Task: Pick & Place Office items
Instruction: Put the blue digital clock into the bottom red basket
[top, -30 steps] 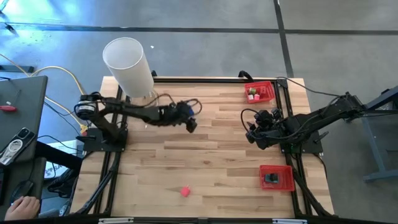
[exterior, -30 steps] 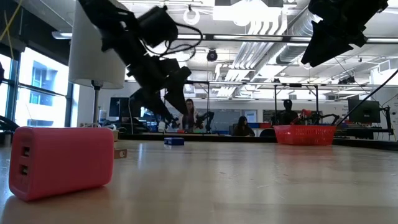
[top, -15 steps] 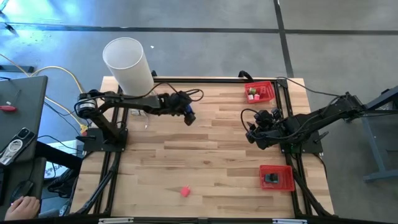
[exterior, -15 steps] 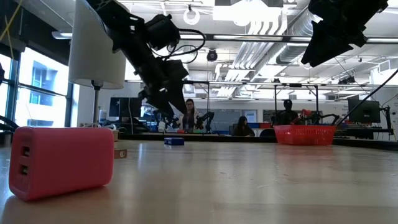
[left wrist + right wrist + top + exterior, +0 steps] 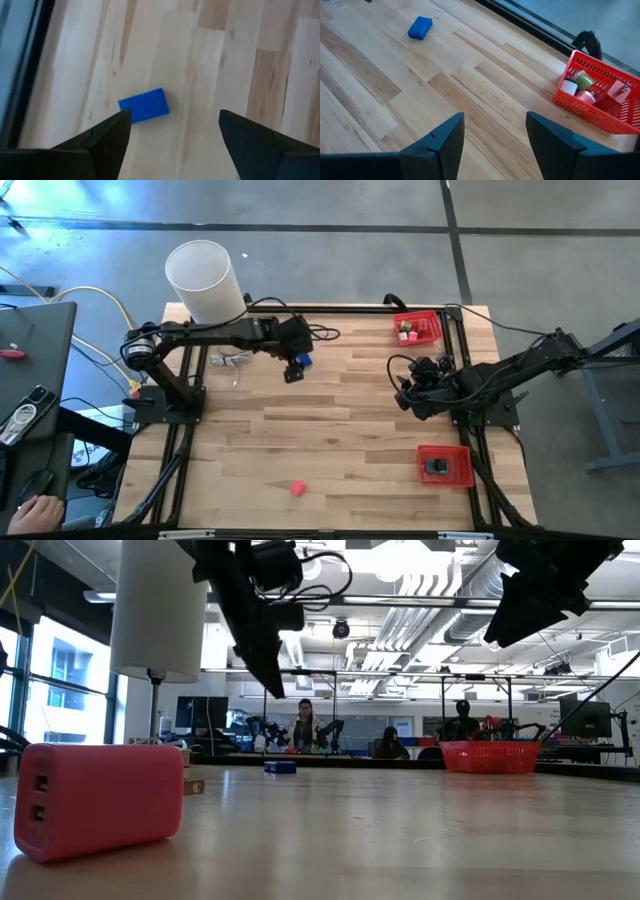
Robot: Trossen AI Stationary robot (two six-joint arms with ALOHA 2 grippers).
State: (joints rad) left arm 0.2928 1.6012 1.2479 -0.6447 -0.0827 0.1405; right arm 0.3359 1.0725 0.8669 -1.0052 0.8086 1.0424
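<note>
Step in hand, I think: reaching for the blue block.

From above, your left gripper (image 5: pixel 292 372) sits in the upper middle of the frame, right over the blue block (image 5: pixel 303 361), which peeks out beside it. The right gripper (image 5: pixel 404 395) waits at middle right. A pink block (image 5: pixel 297 488) lies low in the frame. One red tray (image 5: pixel 418 328) at upper right holds small bits; another red tray (image 5: pixel 445 466) at lower right holds a dark piece.

From table height, the pink block fills the lower left, and the blue block looks tiny far behind. You can see the left fingertips here.

In the left wrist view, the fingers (image 5: pixel 107 135) stand wide apart and empty, with the blue block just ahead of one finger. Next, you likely need to center it, lower, then squeeze.

In the right wrist view, those fingers (image 5: pixel 445 140) are wide and empty too. The bits in the tray are hard to tell apart.
</note>
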